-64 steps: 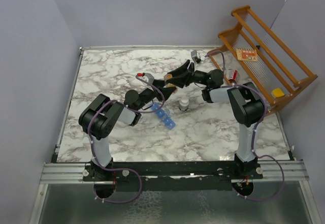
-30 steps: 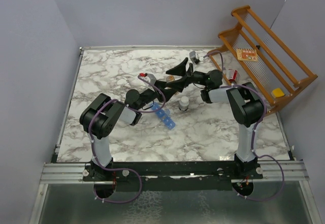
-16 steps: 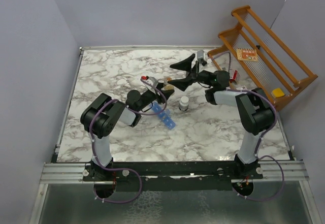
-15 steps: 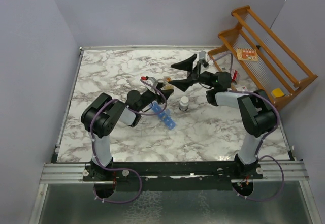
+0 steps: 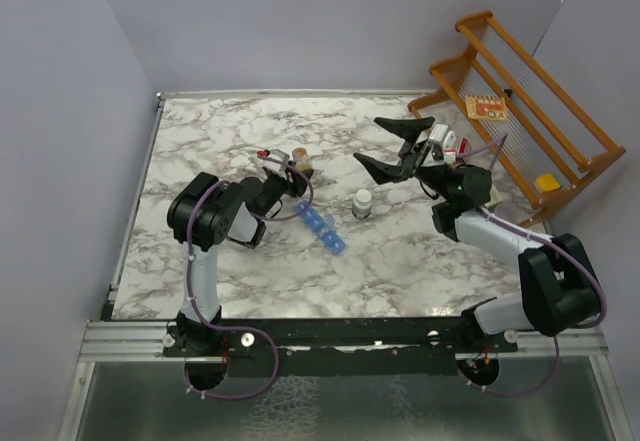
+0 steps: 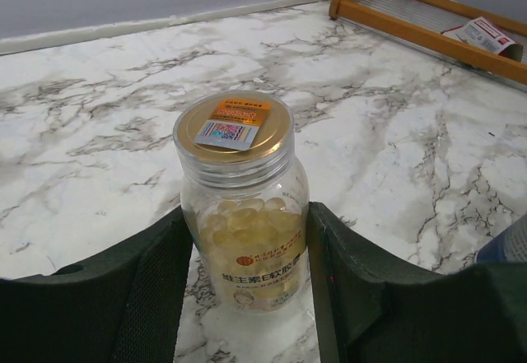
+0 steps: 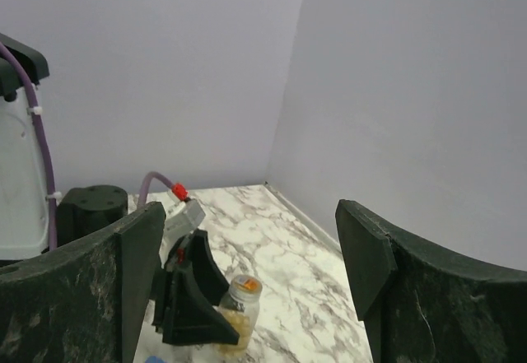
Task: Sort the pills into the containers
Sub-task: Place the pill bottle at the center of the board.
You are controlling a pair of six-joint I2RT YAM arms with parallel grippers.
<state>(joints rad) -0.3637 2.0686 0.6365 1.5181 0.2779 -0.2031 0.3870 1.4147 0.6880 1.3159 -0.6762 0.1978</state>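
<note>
**Kid:** What is your left gripper (image 6: pixel 249 223) doing?

**Me:** It is pinching a clear bottle (image 6: pixel 244 174) with a gold lid. One finger presses on each side. The bottle stands up straight and has yellow pills inside. In the view from above, it is a bit left of the middle.

**Kid:** And your right gripper (image 5: pixel 390 145)?

**Me:** Its fingers are spread wide, with nothing between them. In the view from above, it is a bit right of the middle, in the top half.

**Kid:** Where is the blue pill box (image 5: pixel 323 229)?

**Me:** It lies on the marble table (image 5: pixel 200 131), near the middle of the view from above, just below my left gripper. It slants down to the right. I cannot tell if its lids are open. A little bottle with a white cap (image 5: pixel 362 203) stands near it on the right, not touching it.
</note>
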